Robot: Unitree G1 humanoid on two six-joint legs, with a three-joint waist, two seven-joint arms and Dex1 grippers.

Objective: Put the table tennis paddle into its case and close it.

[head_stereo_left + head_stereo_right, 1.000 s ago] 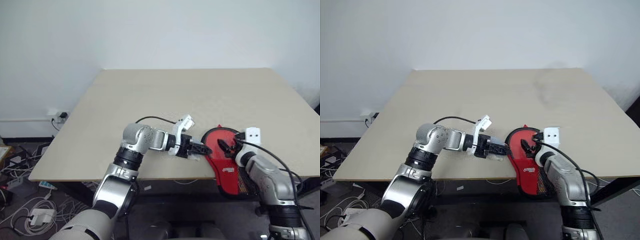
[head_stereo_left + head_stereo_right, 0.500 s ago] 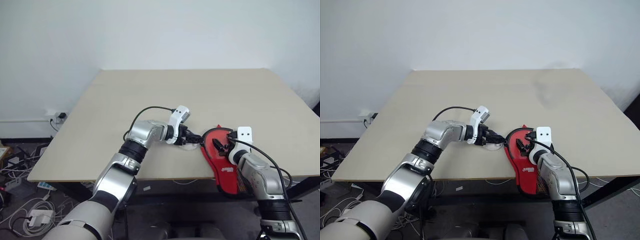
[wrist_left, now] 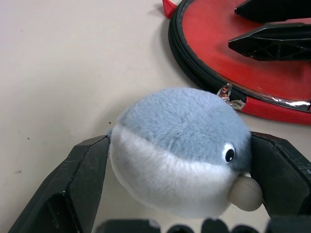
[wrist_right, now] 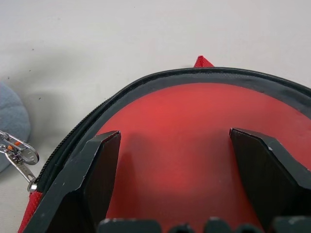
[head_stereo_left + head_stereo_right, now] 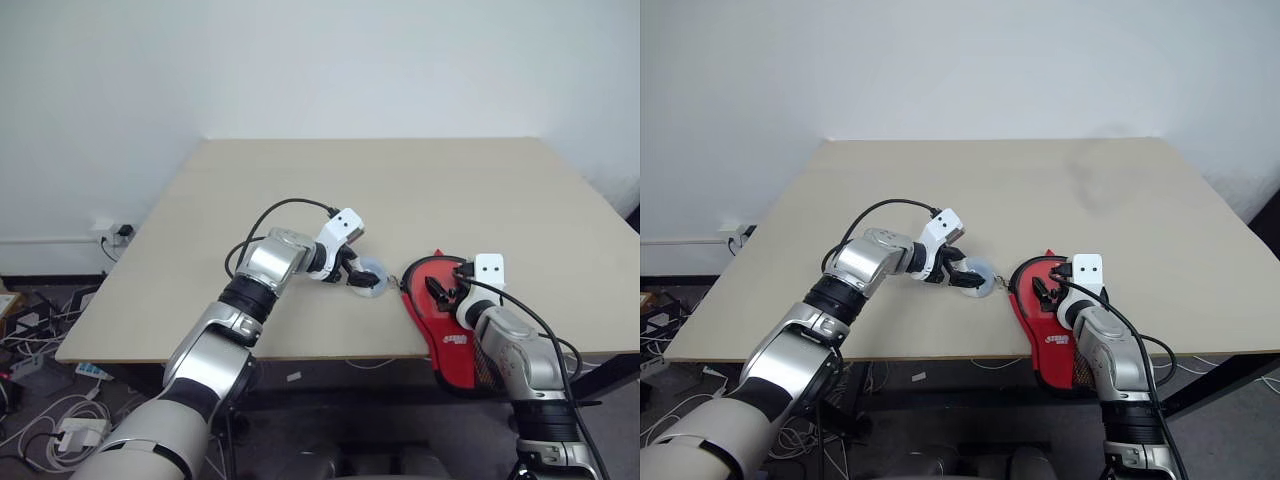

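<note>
The red case with its black zipper rim lies at the table's front edge, right of centre, and its narrow end overhangs the edge. The table tennis paddle is hidden. My right gripper is open, its fingers spread over the case's round red face. A small blue-grey plush charm rests on the table left of the case, linked by a metal ring to the zipper pull. My left gripper stands open with the plush between its fingers.
The beige table stretches far behind and to both sides of the case. Its front edge runs on the near side of both grippers. Cables and a power strip lie on the floor at the left.
My left gripper has rolled, widened its jaws and drawn back to the left from the case's rim, with the plush between its fingers. The right gripper has stayed on the case.
</note>
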